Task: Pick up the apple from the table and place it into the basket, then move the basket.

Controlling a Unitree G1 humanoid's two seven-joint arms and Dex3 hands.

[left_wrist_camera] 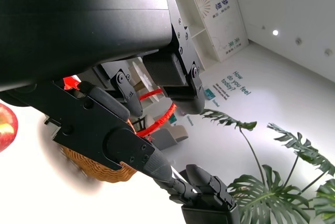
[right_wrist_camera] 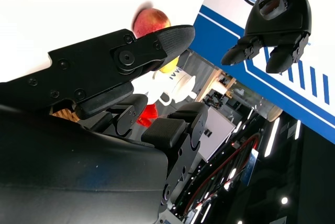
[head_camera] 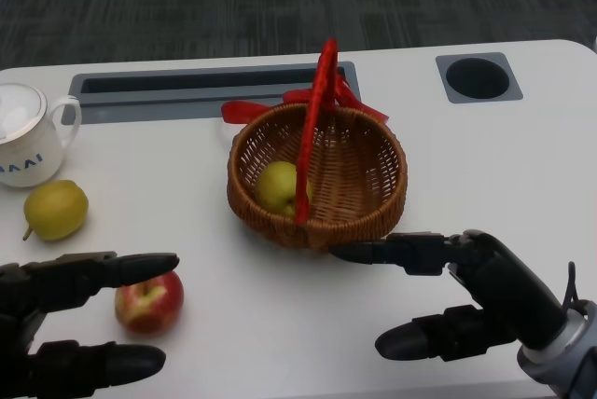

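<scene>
Head view shows the apple (head_camera: 148, 303) on the table (head_camera: 485, 166), just beside the open, empty left hand (head_camera: 65, 320), the basket (head_camera: 317, 175) well apart. Firm, smooth and roundish, it looks best cupped around its widest part; right hand (head_camera: 466, 301) is also open.

Left hand (head_camera: 65, 320), right hand (head_camera: 462, 292): matte black segmented fingers, visible screws; silver cuff, black cable at right wrist

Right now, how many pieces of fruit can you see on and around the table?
3. A red apple lies on the table by the left robot hand; a yellow-green fruit sits beside the white mug; another lies inside the basket, which may hide more.
</scene>
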